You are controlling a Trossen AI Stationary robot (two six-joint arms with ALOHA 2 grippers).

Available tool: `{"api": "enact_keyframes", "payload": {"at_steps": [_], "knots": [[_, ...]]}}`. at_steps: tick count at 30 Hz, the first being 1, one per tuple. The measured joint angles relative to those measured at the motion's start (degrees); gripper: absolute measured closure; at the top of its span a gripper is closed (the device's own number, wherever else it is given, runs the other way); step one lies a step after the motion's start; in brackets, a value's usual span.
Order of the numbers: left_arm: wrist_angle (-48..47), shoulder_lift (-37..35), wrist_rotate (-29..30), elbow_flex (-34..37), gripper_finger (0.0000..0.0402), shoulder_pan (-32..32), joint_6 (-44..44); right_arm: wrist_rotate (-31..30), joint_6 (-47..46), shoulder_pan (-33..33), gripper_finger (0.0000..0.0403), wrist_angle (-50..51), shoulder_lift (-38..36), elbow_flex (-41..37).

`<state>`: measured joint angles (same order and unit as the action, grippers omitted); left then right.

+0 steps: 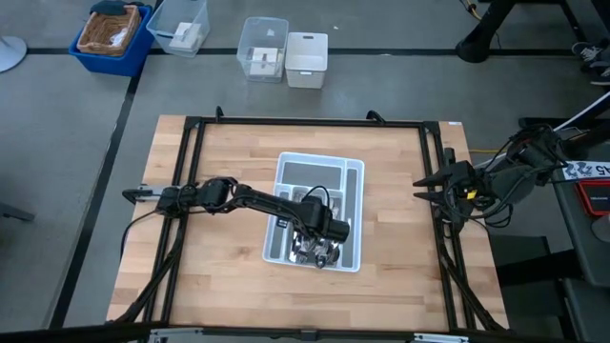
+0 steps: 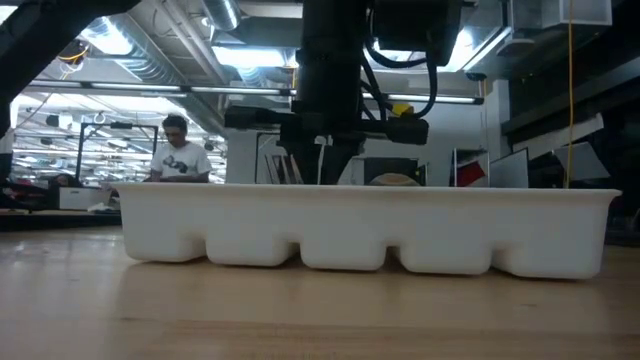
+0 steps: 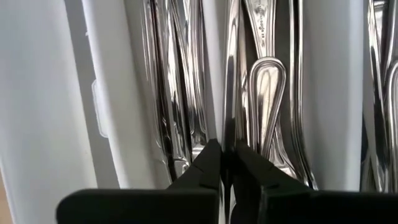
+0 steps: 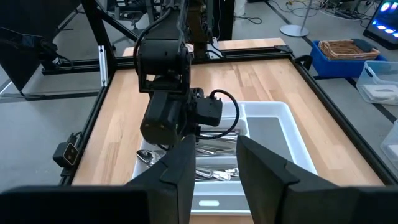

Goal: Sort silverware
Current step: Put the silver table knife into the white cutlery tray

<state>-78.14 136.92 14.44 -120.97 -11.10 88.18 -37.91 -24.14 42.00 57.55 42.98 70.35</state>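
The white divided tray (image 1: 355,171) sits mid-table. The silverware (image 1: 322,255), shiny forks, spoons and knives, lies lengthwise in the slots at its near end (image 3: 267,81). My left gripper (image 1: 319,240) reaches down into the tray's near end and, in the left wrist view, is shut (image 3: 227,155) on one slim piece. My right gripper (image 1: 419,181) waits above the table's right edge, open (image 4: 214,168) with nothing between its fingers, looking toward the tray (image 4: 292,130). In the low view the tray's wall (image 2: 360,225) hides the left fingertips. My left gripper pinches one slim piece of silverware, seen edge-on (image 3: 229,127), between its two fingers, one on each side of it. The fingers come from above, pointing steeply down. The piece lies along its slot among the others; which kind it is, and whether it is lifted, cannot be told.
A black frame rail (image 1: 305,122) runs around the tabletop. Beyond the far edge stand a blue bin with a basket (image 1: 112,33), two clear containers (image 1: 179,24) (image 1: 264,48) and a white box (image 1: 306,59). A person (image 2: 180,150) sits far off in the room.
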Motion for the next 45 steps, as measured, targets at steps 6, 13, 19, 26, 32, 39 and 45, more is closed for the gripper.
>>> {"api": "enact_keyframes", "payload": {"at_steps": [6,13,19,26,32,39,45], "knots": [[-2.2,-1.9,0.4,-0.6,0.0391,-0.8,2.7,0.0,0.0,0.0,0.0283,0.0,-0.3,0.0],[-6.1,-4.8,2.2,-0.5,0.0387,-2.2,5.3,0.0,0.0,0.0,0.0283,0.1,-2.7,0.0],[-4.1,-4.7,2.7,2.1,0.0393,-2.6,7.4,0.0,0.5,0.0,0.0283,-3.6,-7.0,-7.5],[-0.2,-4.6,3.3,7.6,0.0379,-1.0,7.4,2.8,1.4,0.0,0.0283,-21.1,-18.0,-25.7],[4.7,-4.6,3.2,11.1,0.0384,0.5,3.7,9.4,2.0,0.0,0.0283,-34.3,-29.8,-37.6],[5.4,-4.6,2.4,11.8,0.0346,1.6,-3.2,10.1,1.7,0.0,0.0283,-38.4,-42.0,-47.7],[4.6,-4.6,-3.5,11.2,0.0302,2.8,-5.3,12.0,-0.1,0.0,0.0283,-38.4,-42.4,-51.0]]}}
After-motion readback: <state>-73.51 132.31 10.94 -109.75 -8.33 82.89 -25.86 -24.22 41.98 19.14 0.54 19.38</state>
